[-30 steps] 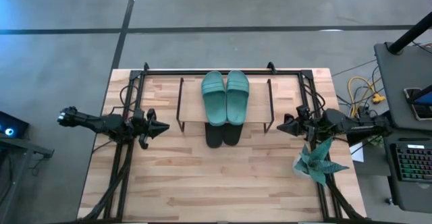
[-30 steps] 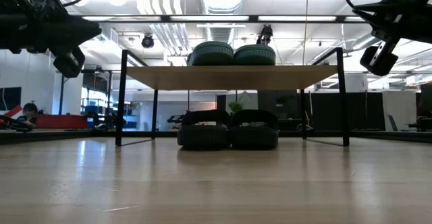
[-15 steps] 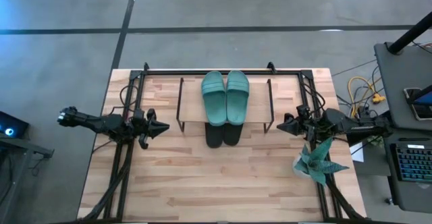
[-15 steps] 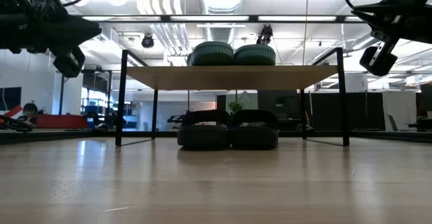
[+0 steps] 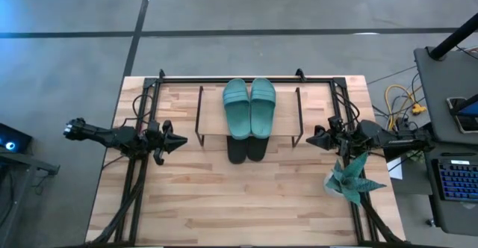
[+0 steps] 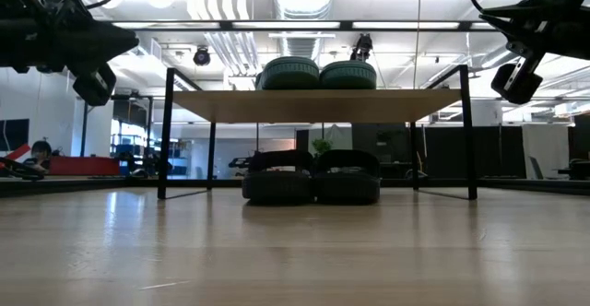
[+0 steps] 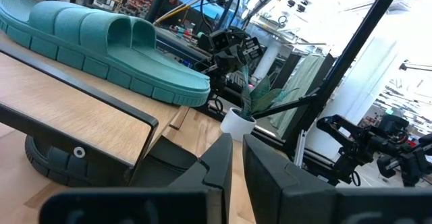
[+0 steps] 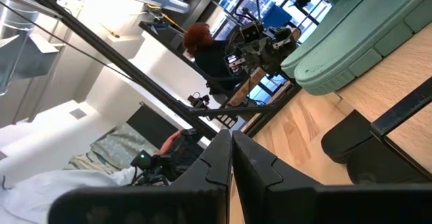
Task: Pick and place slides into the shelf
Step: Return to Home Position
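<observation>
The two teal slides [image 5: 237, 110] lay side by side, touching, on the top board [image 5: 213, 119] of the shelf [image 6: 406, 105]. They ran lengthwise from the worktop's far edge toward its near one. The two black slides [image 5: 237, 152] sat on the worktop [image 5: 224, 211] beneath the board, also touching each other. From above, only their near ends showed past the board's near edge. The low view placed the black pair directly under the teal pair, between the shelf's thin black legs. The shelf stood at the middle of the worktop's far edge.

The left gripper [image 5: 181, 140] hung above the worktop off the shelf's left end, near the left edge, pointing toward the shelf and apart from it. In the low view it was raised to about the height of the teal slides. Its own camera showed its fingers [image 7: 214, 173] drawn in to a thin slit with nothing between them.

The right gripper [image 5: 310, 138] hung likewise off the shelf's right end, near the right edge, pointing inward and clear of the frame. Its fingers [image 8: 251, 166] were pressed together and empty.

A green spiky plant [image 5: 351, 179] in a white pot [image 7: 234, 124] stood by the worktop's right edge, just nearer than the right arm. Off the worktop to the right lay a keyboard [image 5: 457, 181] on a dark desk. A person [image 6: 39, 151] sat in the room beyond the far edge.
</observation>
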Motion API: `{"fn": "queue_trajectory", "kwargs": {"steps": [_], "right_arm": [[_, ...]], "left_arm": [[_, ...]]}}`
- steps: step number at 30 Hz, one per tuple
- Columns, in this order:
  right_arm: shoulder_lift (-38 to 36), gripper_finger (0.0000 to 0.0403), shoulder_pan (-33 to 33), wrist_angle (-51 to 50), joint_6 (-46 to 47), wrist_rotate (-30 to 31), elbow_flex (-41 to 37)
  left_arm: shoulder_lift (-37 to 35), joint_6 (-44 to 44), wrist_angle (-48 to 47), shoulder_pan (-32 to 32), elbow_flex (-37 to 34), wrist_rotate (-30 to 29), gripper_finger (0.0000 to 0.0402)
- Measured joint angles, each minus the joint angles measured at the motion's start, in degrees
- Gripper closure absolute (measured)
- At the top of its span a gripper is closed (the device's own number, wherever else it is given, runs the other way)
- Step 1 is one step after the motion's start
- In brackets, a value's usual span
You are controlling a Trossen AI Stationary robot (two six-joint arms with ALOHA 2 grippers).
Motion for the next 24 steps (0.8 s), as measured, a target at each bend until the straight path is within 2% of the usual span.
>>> {"fn": "queue_trajectory", "kwargs": {"steps": [24], "right_arm": [[0.1, 0.0394, 0.0, 0.0, 0.0, 0.0, 0.0]], "left_arm": [[0.5, 0.0, 0.0, 0.3, 0.0, 0.0, 0.0380]]}}
